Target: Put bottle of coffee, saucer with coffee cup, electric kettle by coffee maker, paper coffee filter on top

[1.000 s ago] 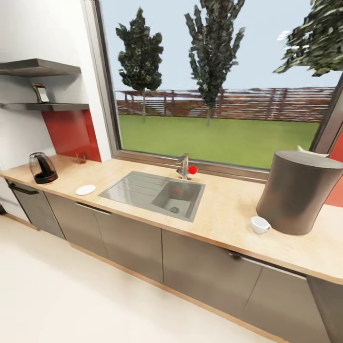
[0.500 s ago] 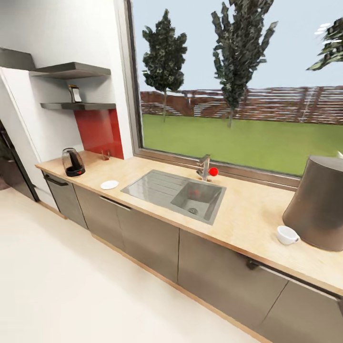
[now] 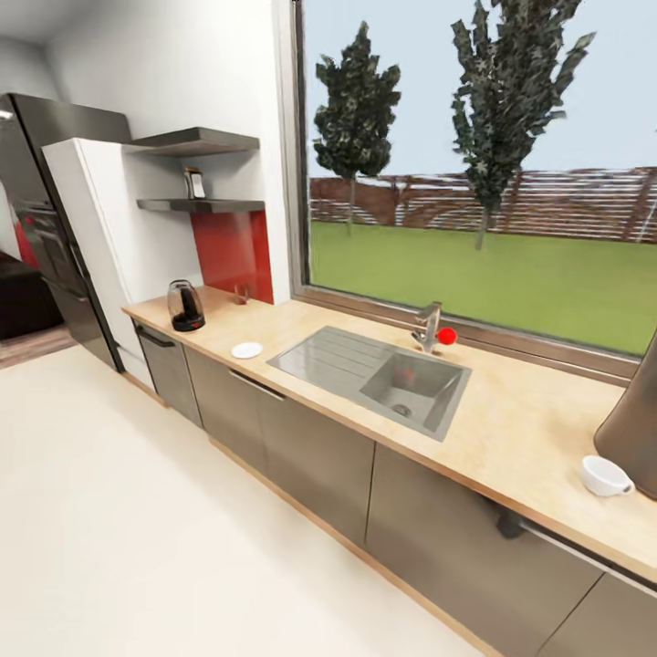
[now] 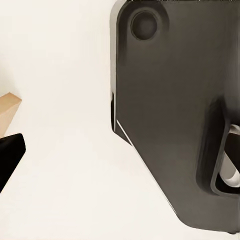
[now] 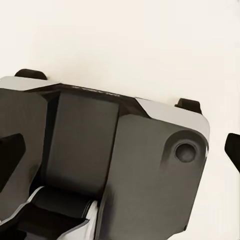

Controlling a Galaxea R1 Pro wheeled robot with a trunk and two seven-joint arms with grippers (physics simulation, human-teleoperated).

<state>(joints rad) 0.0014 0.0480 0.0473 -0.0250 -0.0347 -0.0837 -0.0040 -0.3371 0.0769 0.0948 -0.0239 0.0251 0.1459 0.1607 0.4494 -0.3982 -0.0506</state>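
Where the head view looks down the kitchen, the kitchen countertop runs from near right to far left, with an inset steel sink and a tap with a red knob under the big window. No gripper shows in that view, so the things cannot be placed against either hand; both wrist views show dark robot housing over a pale floor, with only black finger edges at the frame borders, and I cannot tell whether either gripper is spread or pressed together. The coffee maker stands at the counter's near right end, cut off by the frame edge, and the coffee cup sits on the bare counter just beside it. Beyond the sink toward the far end lies the saucer, flat on the wood near the sink's draining board. Farther still, the electric kettle stands upright near the counter's far end. Above it, on the lower kitchen shelf, stands a small item that seems to be the bottle of coffee, too small to make out in detail. A tall dark fridge stands at the far left.
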